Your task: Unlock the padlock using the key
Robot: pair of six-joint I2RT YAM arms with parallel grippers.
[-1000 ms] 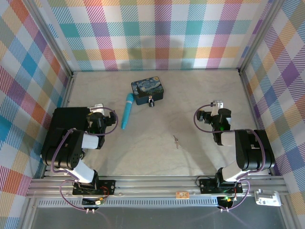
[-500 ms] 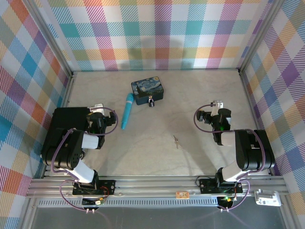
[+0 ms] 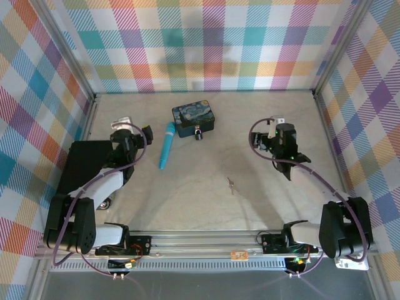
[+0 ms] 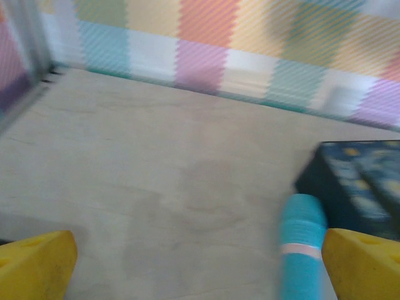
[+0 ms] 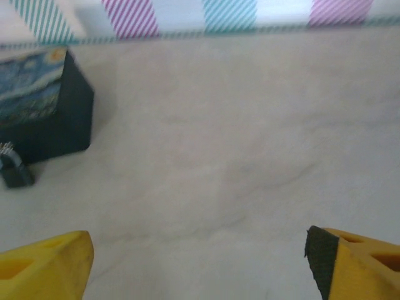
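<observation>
The padlock [image 3: 199, 132] is tiny, with a black body and a silvery shackle, and it rests against the front of the dark-blue painted tin [image 3: 194, 120]. In the right wrist view the padlock [image 5: 14, 172] sits at the far left beside the tin [image 5: 40, 103]. The thin silvery key [image 3: 231, 184] lies flat on the table, nearer the arms. My left gripper [image 3: 140, 132] [image 4: 200, 269] is open, left of the teal cylinder. My right gripper [image 3: 267, 139] [image 5: 200, 262] is open over bare table, right of the tin. Neither holds anything.
A teal marker-like cylinder [image 3: 166, 145] [image 4: 303, 250] lies left of the tin [image 4: 356, 181], close to my left gripper's right finger [image 4: 365, 262]. Plaid walls enclose the table on three sides. A black block [image 3: 81, 165] sits at the left by the left arm.
Both arms have unfolded from their resting pose and risen higher above the table. The padlock, key, tin and teal cylinder have not moved.
</observation>
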